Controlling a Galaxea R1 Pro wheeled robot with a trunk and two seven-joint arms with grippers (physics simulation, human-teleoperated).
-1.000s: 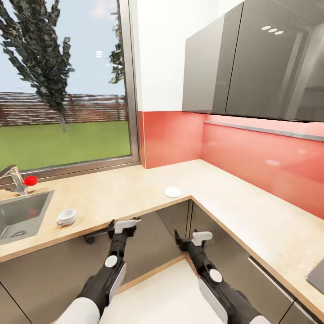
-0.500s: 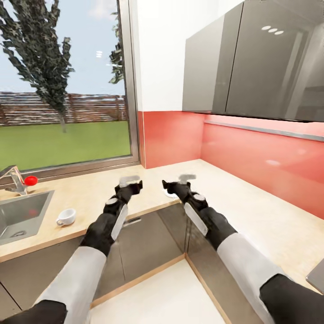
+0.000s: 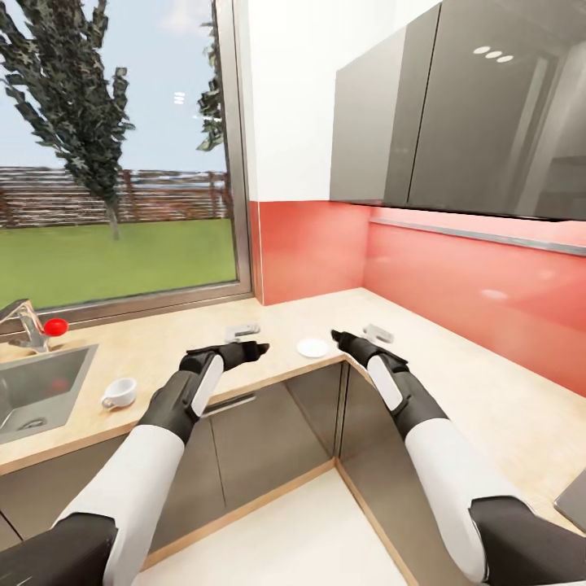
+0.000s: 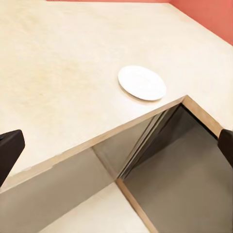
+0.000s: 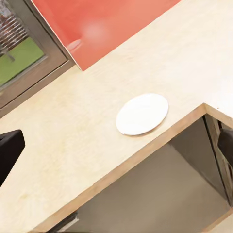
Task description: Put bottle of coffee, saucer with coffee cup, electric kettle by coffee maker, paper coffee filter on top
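Note:
The saucer, a small white flat dish, lies on the light tan countertop right at the inner corner's front edge. The white coffee cup stands further left, near the sink. My left gripper hovers just left of the saucer, and my right gripper just right of it; both are open and empty. In the left wrist view the saucer lies ahead between wide-set dark fingertips. The right wrist view has the saucer between its fingertips too.
A steel sink with a red-knobbed faucet sits at the left under the window. Dark glossy wall cabinets hang over the right run of worktop, above a red backsplash. A grey cooktop corner shows at the far right.
Both arms rose from below the counter's front edge to above the worktop. They now flank the saucer, which the right arm hid half a second ago. The camera held still.

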